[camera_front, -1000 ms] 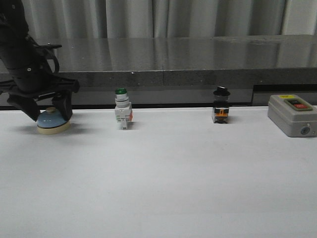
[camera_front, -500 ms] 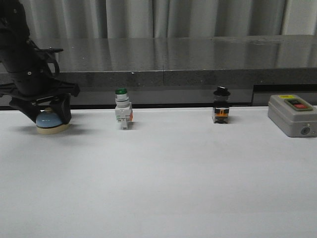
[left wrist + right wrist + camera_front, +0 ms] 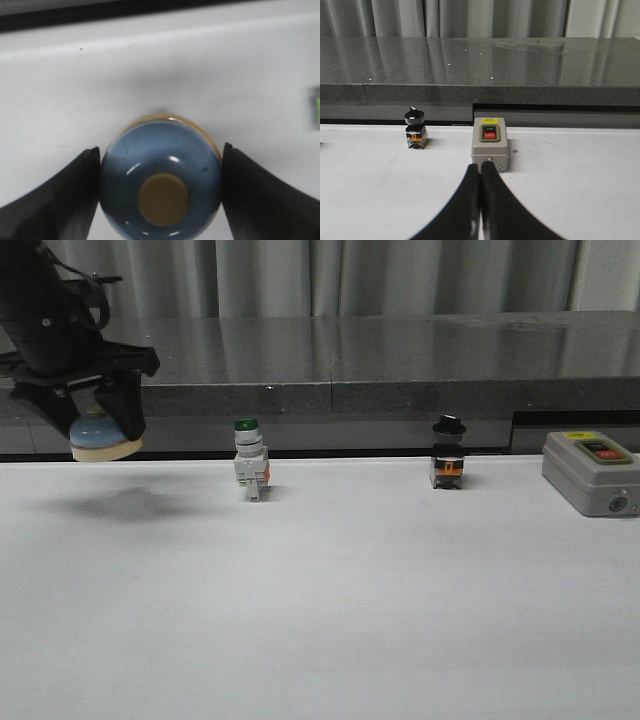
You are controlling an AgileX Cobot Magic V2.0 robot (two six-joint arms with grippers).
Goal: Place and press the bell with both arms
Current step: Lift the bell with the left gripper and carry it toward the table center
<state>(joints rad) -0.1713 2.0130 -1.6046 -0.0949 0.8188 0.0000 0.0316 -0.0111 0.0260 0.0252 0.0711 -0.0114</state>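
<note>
While the left gripper (image 3: 96, 427) clamps the light-blue call bell (image 3: 103, 438) between its 2 fingers, the bell hangs clear above the white table (image 3: 320, 590) at far left. Right gripper (image 3: 481, 200) is pressed closed, holding nothing.

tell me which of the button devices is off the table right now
The light-blue bell, clamped in the left gripper above its shadow. The green-capped switch, black-knob switch and grey box all sit on the table.
</note>
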